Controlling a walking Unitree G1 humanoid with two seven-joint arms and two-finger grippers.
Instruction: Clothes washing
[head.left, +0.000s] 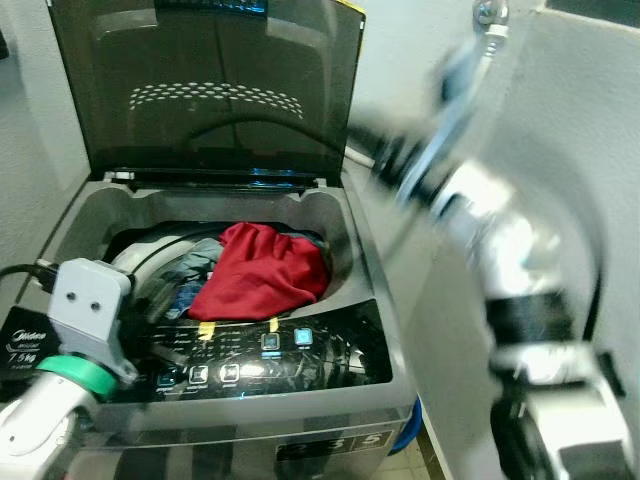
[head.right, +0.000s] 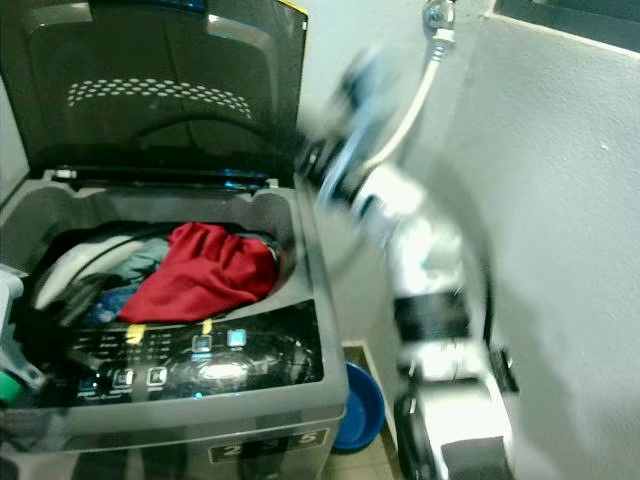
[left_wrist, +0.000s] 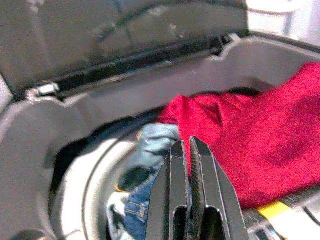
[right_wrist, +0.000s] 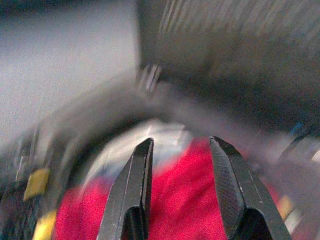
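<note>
We stand before an open top-loading washing machine (head.left: 300, 400) whose dark lid (head.left: 200, 90) is tipped up against the wall, with a blue basin (head.right: 362, 405) on the floor by its right side and a hose (head.right: 415, 95) hanging down the wall above our blurred right arm. A red garment (head.left: 262, 272) lies on top of the load in the drum, draped from the back toward the front control panel (head.left: 260, 360), with blue jeans (left_wrist: 137, 200) and pale cloth just left of it. Our left tool (left_wrist: 190, 150) hovers over the drum's left side with fingers pressed together and empty, while our right tool (right_wrist: 181, 147) is above the red garment, fingers spread apart and holding nothing.
</note>
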